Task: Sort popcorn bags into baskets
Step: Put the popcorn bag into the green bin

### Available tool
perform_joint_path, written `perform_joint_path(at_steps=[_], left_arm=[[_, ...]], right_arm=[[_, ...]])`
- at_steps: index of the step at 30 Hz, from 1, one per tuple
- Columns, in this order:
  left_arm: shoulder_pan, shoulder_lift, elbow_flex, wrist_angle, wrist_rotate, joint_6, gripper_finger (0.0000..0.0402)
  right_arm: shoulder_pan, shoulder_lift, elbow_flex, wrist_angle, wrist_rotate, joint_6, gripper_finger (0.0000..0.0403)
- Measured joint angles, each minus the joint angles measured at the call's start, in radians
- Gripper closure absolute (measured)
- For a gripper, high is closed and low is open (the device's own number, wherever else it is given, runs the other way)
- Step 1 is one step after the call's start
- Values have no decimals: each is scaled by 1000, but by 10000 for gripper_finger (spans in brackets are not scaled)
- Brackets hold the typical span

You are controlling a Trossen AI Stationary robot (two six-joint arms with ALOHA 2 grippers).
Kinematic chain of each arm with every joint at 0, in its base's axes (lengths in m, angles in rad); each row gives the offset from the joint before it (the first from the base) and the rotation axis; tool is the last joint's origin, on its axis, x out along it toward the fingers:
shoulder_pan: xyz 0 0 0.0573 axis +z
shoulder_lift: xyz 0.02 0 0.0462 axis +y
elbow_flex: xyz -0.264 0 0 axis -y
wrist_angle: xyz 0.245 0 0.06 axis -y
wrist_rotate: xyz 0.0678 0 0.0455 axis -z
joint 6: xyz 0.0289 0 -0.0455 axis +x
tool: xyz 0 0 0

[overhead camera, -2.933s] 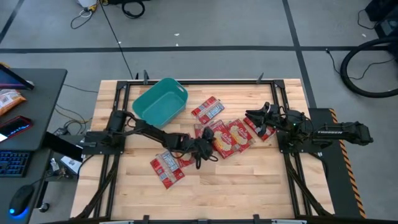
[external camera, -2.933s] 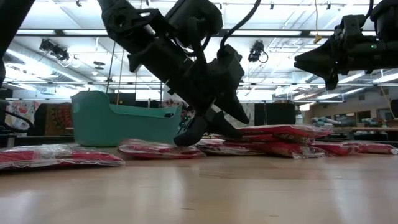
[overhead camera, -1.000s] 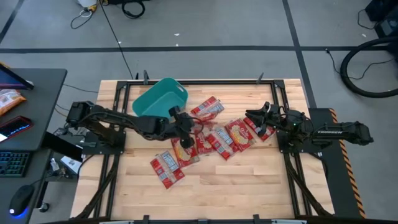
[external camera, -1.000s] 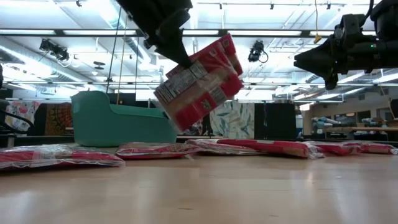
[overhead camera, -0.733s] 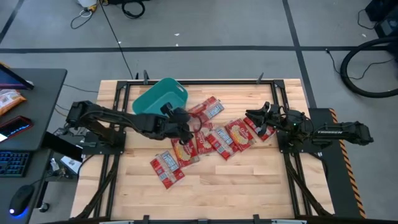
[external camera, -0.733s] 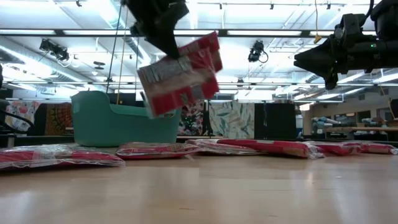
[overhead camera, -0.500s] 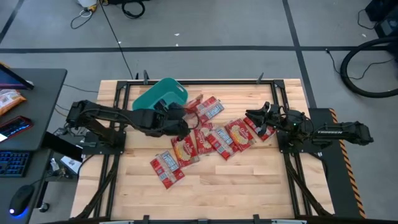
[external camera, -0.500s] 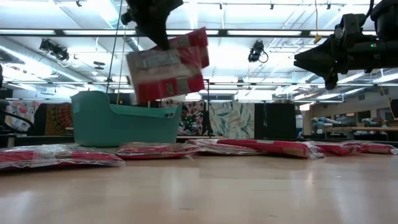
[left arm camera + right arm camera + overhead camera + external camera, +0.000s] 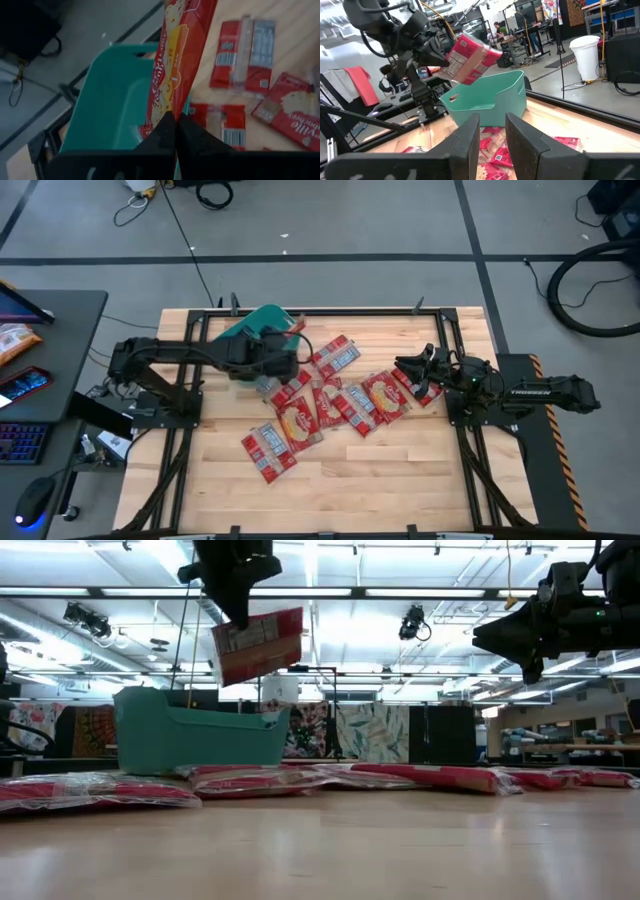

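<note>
Landmark: teal-green rectangular plastic tub point(image 9: 244, 328) with a rolled rim, at the far left part of the wooden tabletop point(image 9: 380, 470).
Left hand: the left hand point(image 9: 176, 119) hangs above the tub's near edge, its two dark fingers pinched tight on the upper edge of one flat red popcorn packet point(image 9: 177, 60).
Held packet: it is in the air, clear of the tabletop and higher than the tub's rim point(image 9: 200, 712) in the low view, over the tub's opening.
Loose packets: the other flat red popcorn packets point(image 9: 345, 402) lie flat on the tabletop just beside the tub and spreading away from it toward the right arm; two more point(image 9: 268, 450) lie nearer the front edge, apart from the tub.
Tub contents: in the left wrist view, the part of its inside that shows is bare teal floor.
Right hand: the right hand point(image 9: 405, 370) hovers well away from the tub, over the far end of the packet spread, fingers apart and holding nothing.
</note>
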Motion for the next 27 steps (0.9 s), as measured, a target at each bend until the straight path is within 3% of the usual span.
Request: perform_joint_path(at_steps=[6, 13, 21, 27], left_arm=[[48, 28, -28, -121, 10, -58, 398], [139, 61, -182, -56, 20, -38, 398], [251, 65, -347, 73, 125, 31, 398], [268, 64, -437, 181, 177, 38, 333]], right_arm=[[0, 0, 0, 0, 0, 0, 305], [0, 0, 0, 4, 0, 0, 305], [0, 1, 0, 7, -1, 0, 305], [0, 1, 0, 7, 1, 0, 305]])
